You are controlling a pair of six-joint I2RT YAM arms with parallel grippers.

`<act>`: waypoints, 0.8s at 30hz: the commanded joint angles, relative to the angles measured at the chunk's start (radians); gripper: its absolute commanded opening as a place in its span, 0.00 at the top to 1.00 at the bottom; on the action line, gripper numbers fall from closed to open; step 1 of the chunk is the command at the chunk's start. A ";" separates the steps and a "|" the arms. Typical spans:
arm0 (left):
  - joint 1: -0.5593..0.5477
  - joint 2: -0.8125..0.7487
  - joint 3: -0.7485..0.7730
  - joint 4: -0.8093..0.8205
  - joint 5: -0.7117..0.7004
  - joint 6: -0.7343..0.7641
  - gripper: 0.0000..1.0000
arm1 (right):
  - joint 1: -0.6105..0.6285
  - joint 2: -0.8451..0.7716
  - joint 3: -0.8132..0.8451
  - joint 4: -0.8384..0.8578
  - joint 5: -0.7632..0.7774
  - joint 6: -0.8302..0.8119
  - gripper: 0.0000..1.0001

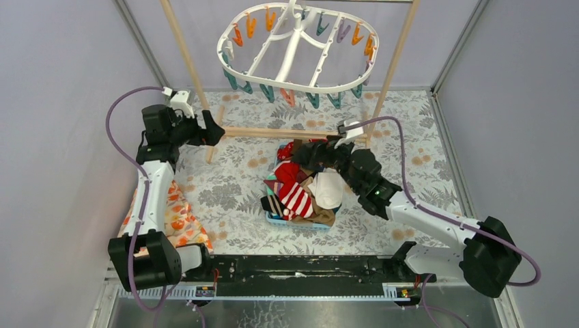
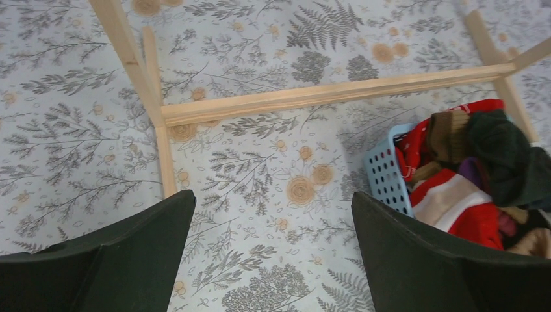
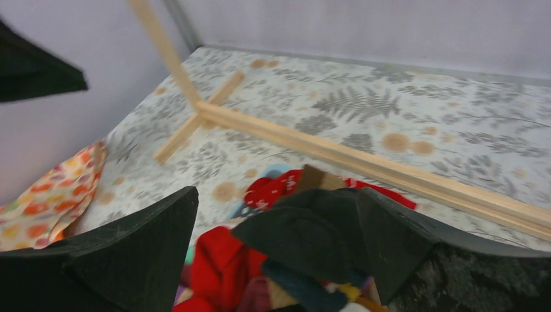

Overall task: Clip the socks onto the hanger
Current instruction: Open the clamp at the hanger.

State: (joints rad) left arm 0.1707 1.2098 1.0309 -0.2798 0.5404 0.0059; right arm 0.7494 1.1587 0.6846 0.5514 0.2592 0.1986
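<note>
Top external | left hand spread, near pole frame | right hand spread over socks

One hanger, one basket

Left hand, right hand — both open

- We see the hanger cut off at its hook by the top edge.
- We find most of the basket buried under socks.
- In our right wrist view they blur; we cannot separate them.
</note>
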 commanded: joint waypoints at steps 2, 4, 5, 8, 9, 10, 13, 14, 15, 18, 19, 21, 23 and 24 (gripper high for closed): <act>0.052 0.020 0.089 -0.143 0.226 -0.030 0.01 | 0.160 0.040 0.046 0.113 0.053 -0.111 0.03; 0.057 0.013 0.108 -0.167 0.260 -0.023 0.01 | 0.219 0.072 0.045 0.190 0.105 -0.147 0.04; 0.058 0.011 0.113 -0.175 0.275 -0.020 0.01 | 0.242 0.097 0.050 0.238 0.121 -0.162 0.05; 0.059 -0.001 0.119 -0.179 0.310 -0.037 0.01 | 0.291 0.199 0.100 0.374 0.127 -0.194 0.08; 0.058 -0.003 0.122 -0.178 0.313 -0.045 0.01 | 0.303 0.239 0.133 0.400 0.124 -0.224 0.09; 0.059 -0.004 0.130 -0.184 0.316 -0.051 0.01 | 0.311 0.285 0.182 0.416 0.124 -0.241 0.09; 0.060 0.001 0.165 -0.219 0.327 -0.055 0.01 | 0.323 0.407 0.328 0.453 0.147 -0.282 0.15; 0.063 0.002 0.177 -0.230 0.330 -0.055 0.01 | 0.325 0.440 0.366 0.470 0.155 -0.294 0.17; 0.068 0.005 0.192 -0.241 0.332 -0.055 0.01 | 0.324 0.474 0.406 0.497 0.166 -0.310 0.20; 0.086 0.008 0.233 -0.263 0.351 -0.058 0.01 | 0.324 0.547 0.505 0.511 0.178 -0.328 0.22; 0.089 0.008 0.244 -0.269 0.358 -0.057 0.01 | 0.324 0.561 0.528 0.507 0.170 -0.324 0.22; 0.090 0.008 0.262 -0.280 0.368 -0.053 0.02 | 0.324 0.579 0.556 0.499 0.155 -0.305 0.22; 0.091 0.010 0.274 -0.289 0.381 -0.051 0.02 | 0.324 0.575 0.562 0.483 0.132 -0.296 0.22; 0.091 0.012 0.277 -0.292 0.388 -0.048 0.02 | 0.324 0.565 0.554 0.472 0.123 -0.293 0.22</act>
State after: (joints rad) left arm 0.2550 1.2247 1.2686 -0.5316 0.8753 -0.0353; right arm 1.0679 1.7443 1.1957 0.9630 0.3912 -0.0864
